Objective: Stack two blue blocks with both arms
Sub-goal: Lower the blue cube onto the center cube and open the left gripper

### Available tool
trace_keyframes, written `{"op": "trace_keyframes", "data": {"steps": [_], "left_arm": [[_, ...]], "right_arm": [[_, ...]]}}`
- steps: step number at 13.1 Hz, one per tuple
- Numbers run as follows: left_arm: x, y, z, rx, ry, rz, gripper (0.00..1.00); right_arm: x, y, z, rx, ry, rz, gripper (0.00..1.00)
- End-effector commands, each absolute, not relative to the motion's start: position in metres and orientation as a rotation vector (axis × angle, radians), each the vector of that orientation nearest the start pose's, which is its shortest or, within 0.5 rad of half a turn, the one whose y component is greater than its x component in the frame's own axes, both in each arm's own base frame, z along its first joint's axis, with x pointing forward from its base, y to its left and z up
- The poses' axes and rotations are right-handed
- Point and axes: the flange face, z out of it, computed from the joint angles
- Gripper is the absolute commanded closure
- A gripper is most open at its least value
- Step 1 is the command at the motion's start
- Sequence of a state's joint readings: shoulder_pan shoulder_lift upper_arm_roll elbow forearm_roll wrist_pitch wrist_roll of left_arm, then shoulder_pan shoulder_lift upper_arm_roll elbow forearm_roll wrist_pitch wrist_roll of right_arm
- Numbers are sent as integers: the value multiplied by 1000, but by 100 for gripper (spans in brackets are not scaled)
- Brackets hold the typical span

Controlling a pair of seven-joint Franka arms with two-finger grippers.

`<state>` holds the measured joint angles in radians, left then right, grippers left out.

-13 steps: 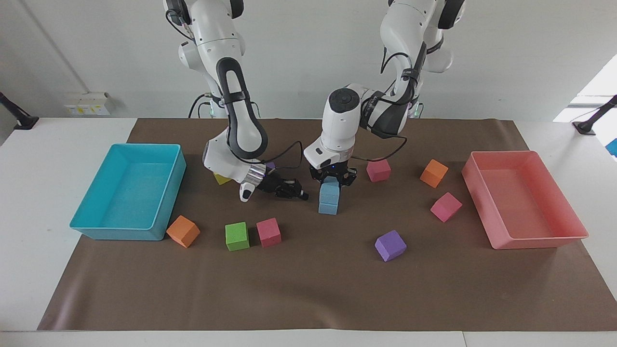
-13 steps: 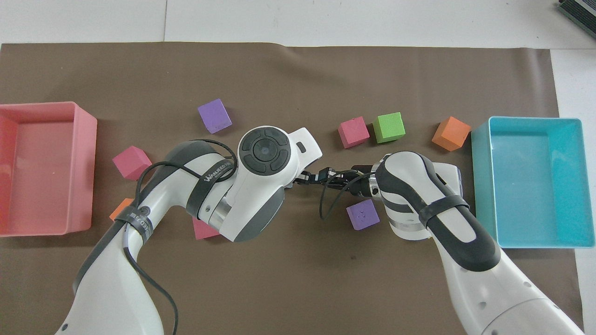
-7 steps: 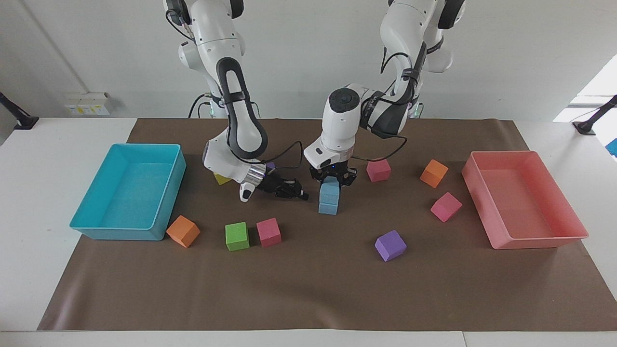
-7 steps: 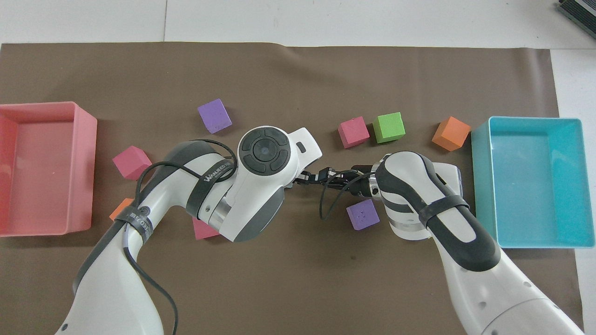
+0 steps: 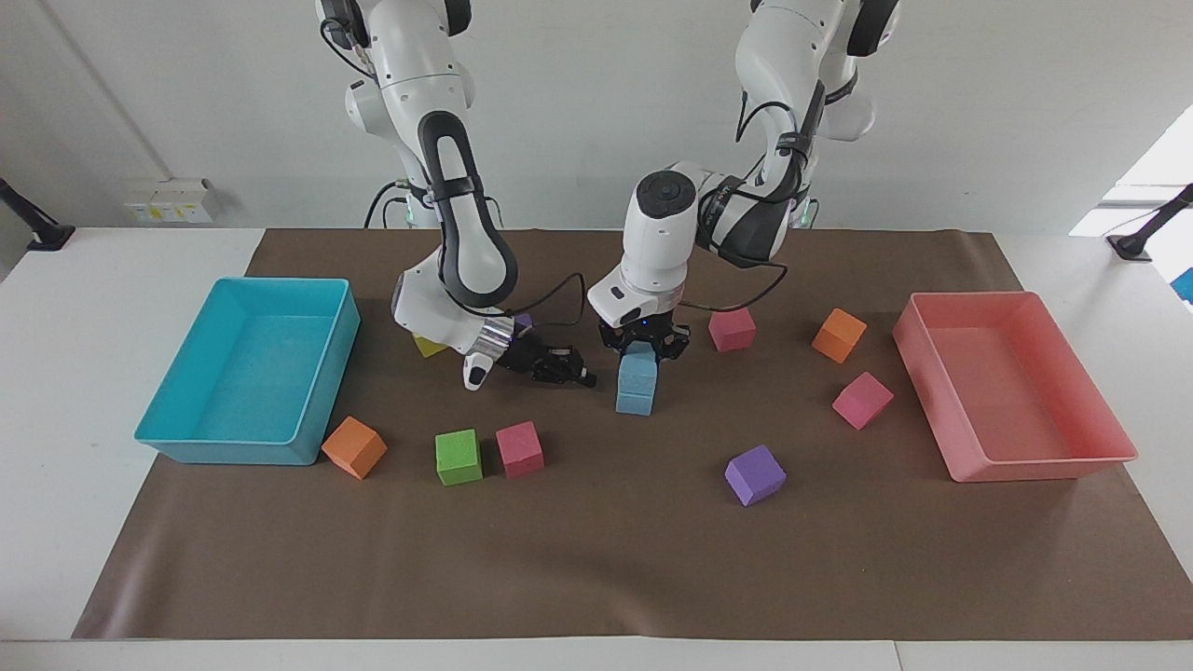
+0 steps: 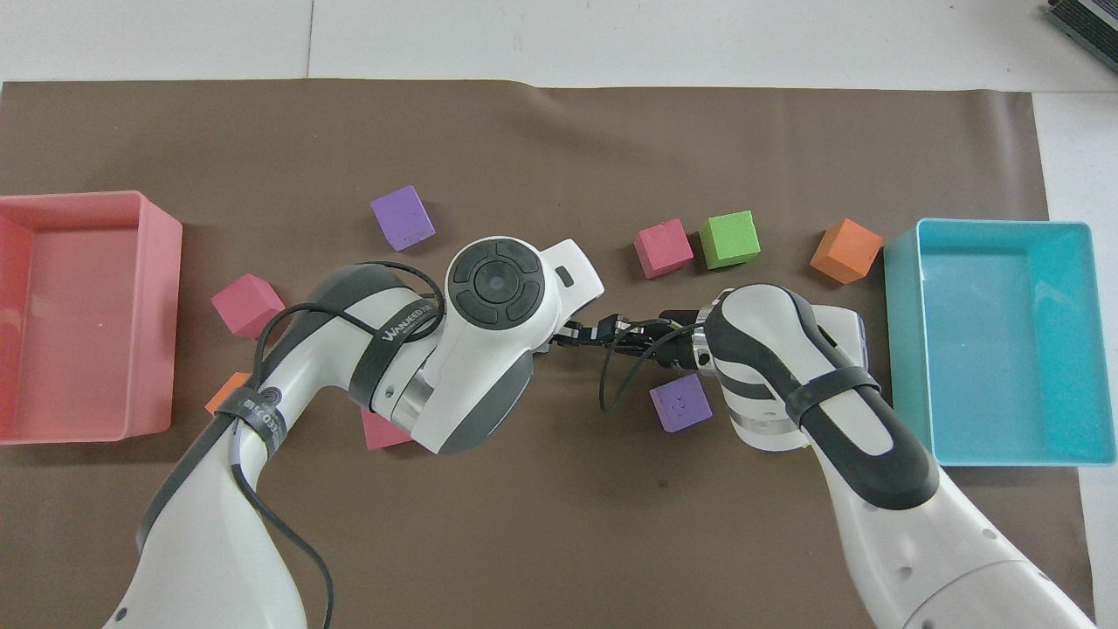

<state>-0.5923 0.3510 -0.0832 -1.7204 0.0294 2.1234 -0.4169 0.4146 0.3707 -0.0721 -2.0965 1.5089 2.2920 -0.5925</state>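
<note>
Left gripper [image 5: 641,347] around upper blue block [image 5: 637,371].

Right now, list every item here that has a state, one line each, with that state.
Upper blue block: stacked on the lower one, left hand's fingers around it.
Lower blue block: flat on the mat, carrying the upper.
Left hand: on the upper blue block.
Right hand: low over the mat beside the stack, holding nothing.
Turquoise tray: empty.
Pink tray: empty.
</note>
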Motion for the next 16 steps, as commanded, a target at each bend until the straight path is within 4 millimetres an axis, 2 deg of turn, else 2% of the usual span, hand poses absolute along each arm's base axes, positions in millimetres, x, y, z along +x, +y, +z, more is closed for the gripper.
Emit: {"op": "trace_keyframes", "data": {"steps": [1,2,3,4,9,10,11,13,16], "left_arm": [[510,-401,393,-3139,393,-101,48],[510,-401,392,-3139,397,-98,31],[510,-401,392,-3138,400,-99,22],[510,-401,392,-3137,405,-99,18],[511,-402,394,-3145,406,-122,14],[511,-402,394,-3145,406,-122,12],[513,-401,394,-3146,402,-125,2],[515,-401,400,-3147,402,-135,0],[512,-389,439,-3160,385,-187,0]], "right_arm": [[539,217,239,-2147,282,-36,100],[539,217,239,-2147,282,-36,100],[539,217,239,-2147,282,-36,100],[539,217,239,-2147,282,-36,100],[539,217,239,-2148,283,-38,100],[539,217,239,-2148,283,-38,100],[539,217,239,-2148,283,-38,100],[541,217,242,-2142,269,-42,100],[545,213,259,-2146,252,-71,100]]}}
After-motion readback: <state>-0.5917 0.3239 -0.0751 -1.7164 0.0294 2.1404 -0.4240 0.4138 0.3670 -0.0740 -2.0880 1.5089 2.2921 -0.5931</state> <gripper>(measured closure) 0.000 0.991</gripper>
